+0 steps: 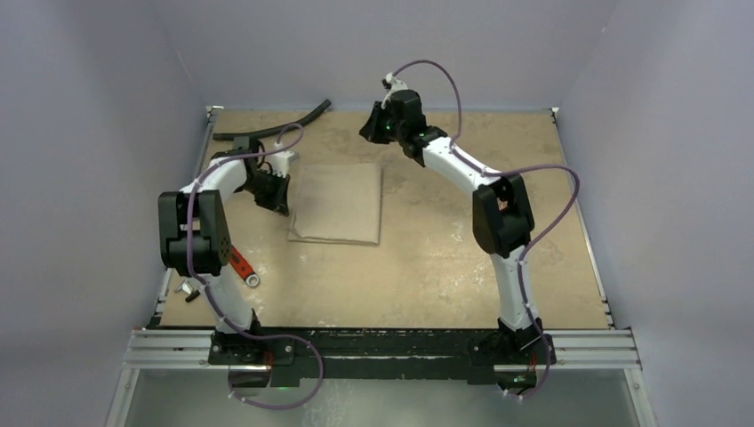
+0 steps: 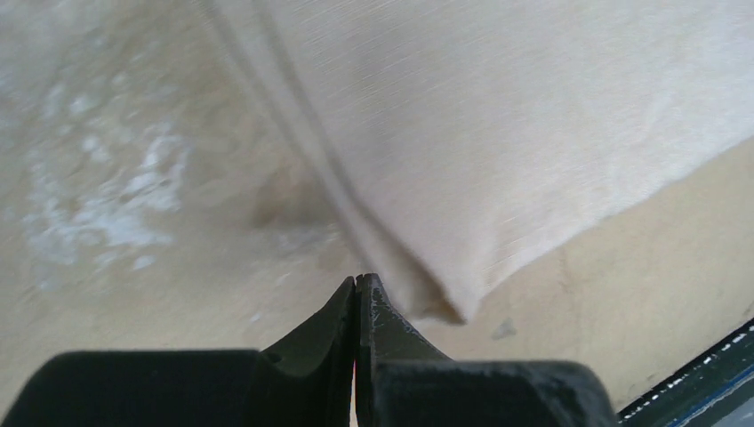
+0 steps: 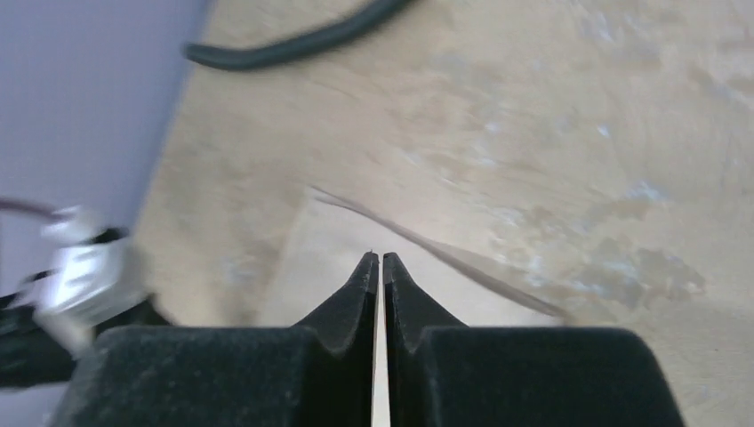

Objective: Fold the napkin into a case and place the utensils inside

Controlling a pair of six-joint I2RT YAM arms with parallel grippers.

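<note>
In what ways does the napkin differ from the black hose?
The napkin is beige, near the table's colour; the hose is black. The napkin is flat and broad; the hose is thin, long and curved. The napkin lies mid-table; the hose lies by the far left corner. Both rest on the table.

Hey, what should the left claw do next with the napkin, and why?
Probably open the left claw and slide it onto the nearest corner of the napkin. Its jaws are shut with nothing between them, that corner sits just beside the tips, and the napkin lies flat with a fold already made.
</note>
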